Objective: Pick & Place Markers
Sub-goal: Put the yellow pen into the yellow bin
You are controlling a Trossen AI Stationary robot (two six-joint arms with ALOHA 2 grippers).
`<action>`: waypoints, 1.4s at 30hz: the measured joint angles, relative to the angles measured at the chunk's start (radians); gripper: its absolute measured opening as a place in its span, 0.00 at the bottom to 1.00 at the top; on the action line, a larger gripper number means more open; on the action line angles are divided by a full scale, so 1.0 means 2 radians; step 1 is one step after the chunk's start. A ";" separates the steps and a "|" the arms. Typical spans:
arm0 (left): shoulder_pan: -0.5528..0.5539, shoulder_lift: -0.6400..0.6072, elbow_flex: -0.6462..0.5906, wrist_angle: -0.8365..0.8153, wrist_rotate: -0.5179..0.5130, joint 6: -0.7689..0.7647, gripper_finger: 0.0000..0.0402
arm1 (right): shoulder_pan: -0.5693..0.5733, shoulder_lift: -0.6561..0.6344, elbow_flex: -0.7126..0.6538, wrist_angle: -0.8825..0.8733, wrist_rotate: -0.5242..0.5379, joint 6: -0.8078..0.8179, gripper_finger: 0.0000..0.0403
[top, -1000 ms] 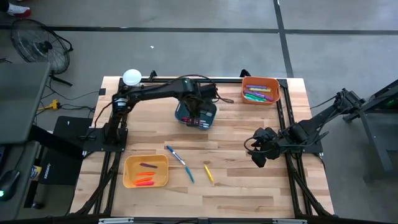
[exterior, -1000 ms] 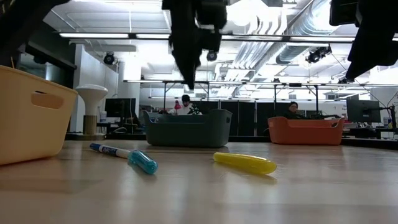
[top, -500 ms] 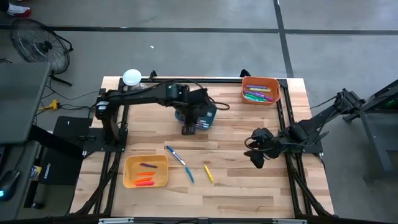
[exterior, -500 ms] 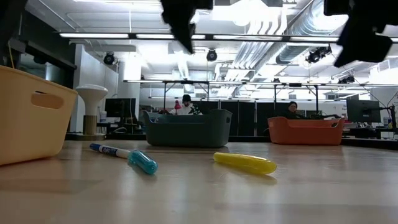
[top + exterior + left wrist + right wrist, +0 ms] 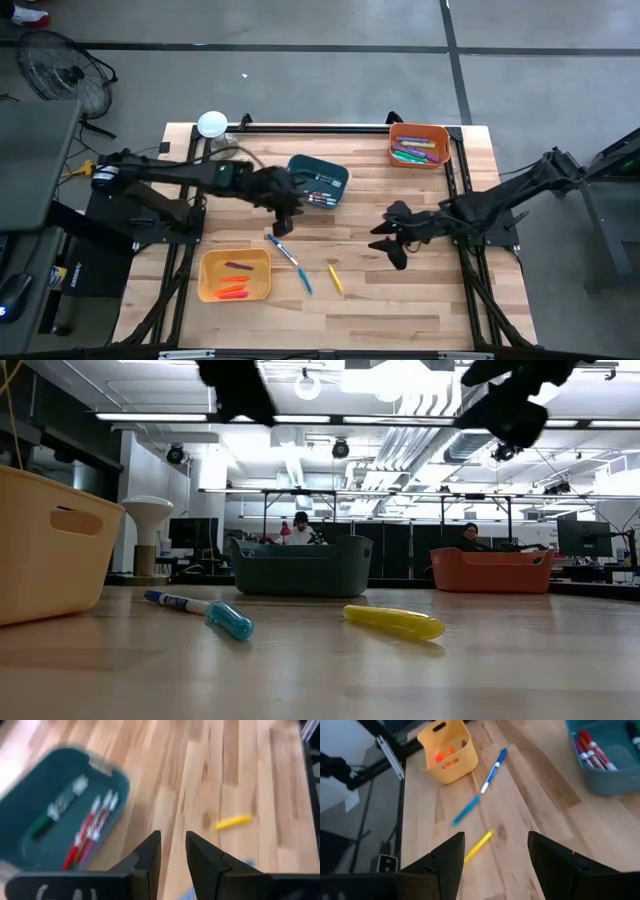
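- Yellow marker [image 5: 336, 279] and two blue markers [image 5: 283, 249] lie loose on the wooden table [image 5: 400, 300], between the yellow bin [image 5: 234, 275] and your right gripper [image 5: 385, 248]; they're close together, so a careless descent could nudge one into rolling.
- Right gripper hovers above the table near the yellow one, fingers spread and empty.
- Left gripper [image 5: 283, 222] hangs beside the teal bin [image 5: 318, 182] (jaws narrowly parted, holding nothing); both arms heading for one cluster could collide.
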 joint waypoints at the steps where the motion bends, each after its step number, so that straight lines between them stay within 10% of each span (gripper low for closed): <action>1: -0.007 -0.009 -0.011 -0.008 -0.010 -0.011 0.21 | -0.004 0.014 0.010 -0.001 -0.005 -0.008 0.51; 21: -0.136 -0.162 -0.164 0.024 -0.163 -0.090 0.21 | -0.034 0.322 0.348 -0.312 -0.012 0.122 0.51; 42: -0.154 -0.346 -0.236 0.018 -0.189 -0.076 0.21 | -0.002 0.457 0.371 -0.250 -0.109 0.270 0.51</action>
